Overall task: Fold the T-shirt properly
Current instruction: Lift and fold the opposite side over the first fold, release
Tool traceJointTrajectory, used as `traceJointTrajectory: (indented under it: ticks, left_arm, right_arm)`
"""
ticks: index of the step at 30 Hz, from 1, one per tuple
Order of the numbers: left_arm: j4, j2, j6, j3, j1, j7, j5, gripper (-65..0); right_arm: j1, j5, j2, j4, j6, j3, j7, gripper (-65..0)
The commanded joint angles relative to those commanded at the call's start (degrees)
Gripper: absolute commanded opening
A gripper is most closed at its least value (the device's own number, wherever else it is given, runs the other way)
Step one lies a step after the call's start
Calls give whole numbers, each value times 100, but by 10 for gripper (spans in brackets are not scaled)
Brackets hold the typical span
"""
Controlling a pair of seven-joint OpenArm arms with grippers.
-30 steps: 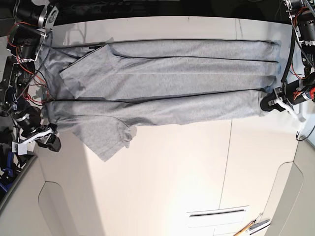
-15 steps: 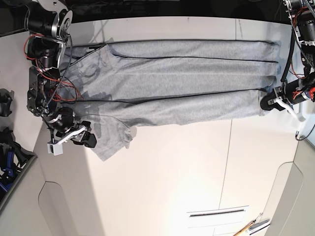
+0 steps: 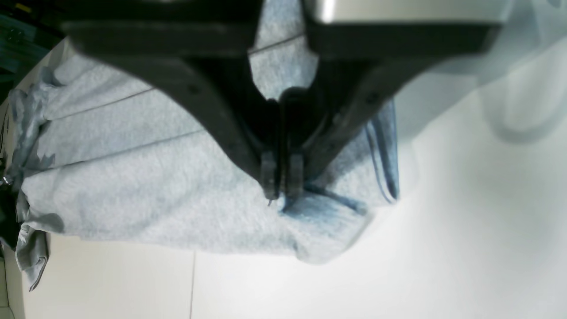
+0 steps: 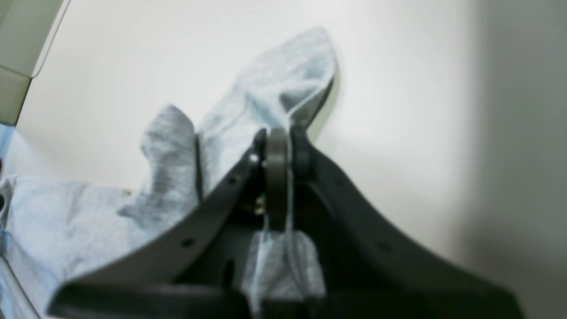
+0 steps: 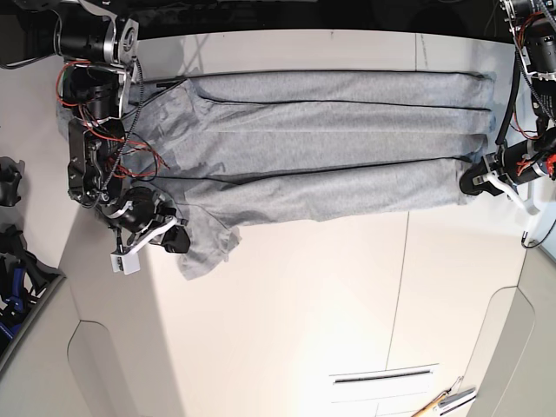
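White tabletop (image 5: 304,339) bears pens (image 5: 443,404) near its front edge; black left gripper (image 3: 282,195) clamps the heather-grey cotton T-shirt (image 5: 321,126) spread behind; black right gripper (image 4: 290,133) pinches its protruding flap.

The left claw (image 3: 282,195) is blurred, its arm cut off overhead.

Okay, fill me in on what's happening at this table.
A two-armed robot is folding a grey T-shirt, which lies across the table in long layered folds. The left hand is closed on the cloth near one end of the front fold. The right hand is at the flap sticking out at the other end, its fingertips together on the fabric. The fold isn't finished.
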Motion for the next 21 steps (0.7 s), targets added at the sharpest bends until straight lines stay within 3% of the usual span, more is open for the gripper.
traceJointTrajectory:
  ticks: [5,11,14,21]
  left_arm:
    - [39,-26,0,-2,-2,15,-7,-650]
    - [597,-55,0,-7,11,605,-48,-650]
    - [964,-192,0,-13,181,603,-46,-650]
    - [1429,-514,0,-13,686,610,-46,-650]
  right_arm:
    - [-83,7,15,977,-2,2,-973,-650]
    - [-1051,483,348,2675,-7,4,-1150,-650]
    - [-1620,680,533,3432,-9,92,-1226,-650]
    - [-2430,1403,605,4422,24,1021,-1679,-650]
